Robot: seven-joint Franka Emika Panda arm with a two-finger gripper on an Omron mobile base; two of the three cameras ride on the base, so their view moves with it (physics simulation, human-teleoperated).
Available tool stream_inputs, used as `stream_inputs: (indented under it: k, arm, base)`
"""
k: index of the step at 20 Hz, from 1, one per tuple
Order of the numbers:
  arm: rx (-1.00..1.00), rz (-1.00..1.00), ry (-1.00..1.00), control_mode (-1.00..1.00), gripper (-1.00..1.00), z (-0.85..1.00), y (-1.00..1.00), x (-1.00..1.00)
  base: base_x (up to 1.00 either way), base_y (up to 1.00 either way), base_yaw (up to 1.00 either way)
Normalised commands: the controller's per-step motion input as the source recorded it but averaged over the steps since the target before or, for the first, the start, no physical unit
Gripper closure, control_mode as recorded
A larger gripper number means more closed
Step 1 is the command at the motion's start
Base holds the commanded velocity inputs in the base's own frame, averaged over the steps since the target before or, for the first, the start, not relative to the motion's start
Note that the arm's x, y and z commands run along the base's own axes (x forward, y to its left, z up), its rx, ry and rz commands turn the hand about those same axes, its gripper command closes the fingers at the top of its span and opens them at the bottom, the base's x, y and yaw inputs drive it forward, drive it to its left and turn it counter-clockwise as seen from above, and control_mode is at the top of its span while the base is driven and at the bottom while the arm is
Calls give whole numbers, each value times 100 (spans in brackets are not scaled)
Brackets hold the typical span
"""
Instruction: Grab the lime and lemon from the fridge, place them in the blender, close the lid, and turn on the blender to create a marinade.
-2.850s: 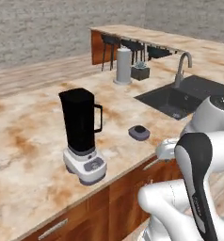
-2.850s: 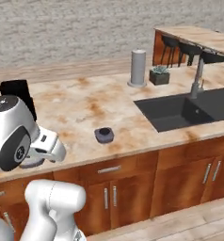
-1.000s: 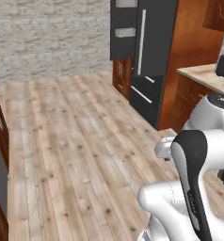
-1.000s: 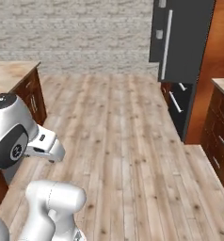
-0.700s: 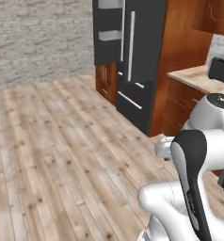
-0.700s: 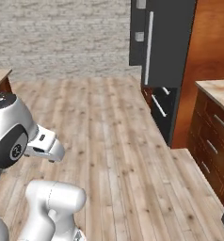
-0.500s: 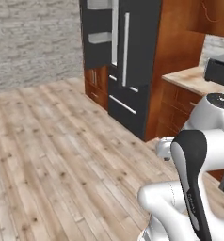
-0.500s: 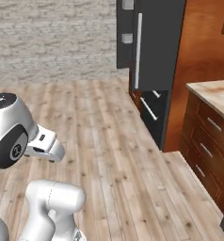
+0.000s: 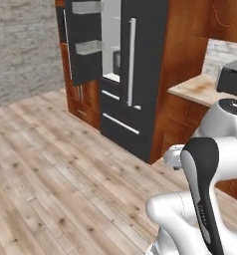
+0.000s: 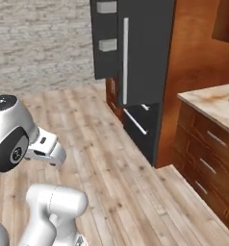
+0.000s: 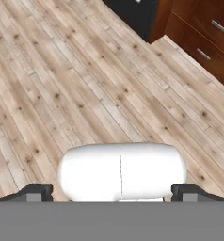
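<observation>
Now, in a wood-floored kitchen, the fridge [image 9: 135,74] stands ahead of the robot, tall and dark grey, set against a brown wooden cabinet wall [image 9: 182,60]. From the left base view its upper left door [image 9: 83,40] hangs open, showing pale door bins and a strip of white interior, while the right door also stands open behind a long white handle [image 9: 132,62]. 2 dark drawers with white bar handles sit below. The right base view shows the same fridge [image 10: 140,62] side-on, its long handle [image 10: 125,60] upright and the left door's bins jutting out at upper left.

To the right of the fridge a marbled bench [image 9: 197,89] tops brown drawers, and a black microwave [image 9: 233,78] sits on it near the wall. A grey stone wall [image 9: 23,47] closes the room on the left.

The claw [image 11: 112,194] points down at bare floorboards [image 11: 85,94], its 2 dark fingertips [image 11: 31,193] set wide apart at the frame's lower corners and holding nothing. Lime and lemon cannot be made out inside the fridge from here.
</observation>
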Motion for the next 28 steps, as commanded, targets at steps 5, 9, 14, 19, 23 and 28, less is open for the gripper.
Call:
stream_inputs:
  k: [5,9,14,19,23,28]
  arm:
    - [0,0,0,100,-100,0,0,0]
    - [0,0,0,100,-100,0,0,0]
    - [0,0,0,100,-100,0,0,0]
    - [0,0,0,100,-100,0,0,0]
    - [0,0,0,100,-100,0,0,0]
    - [0,0,0,100,-100,0,0,0]
  base:
    - [100,74,-38]
    - [97,72,-39]
    - [98,83,-38]
    - [93,74,-39]
    - [89,76,-38]
    - [90,70,-33]
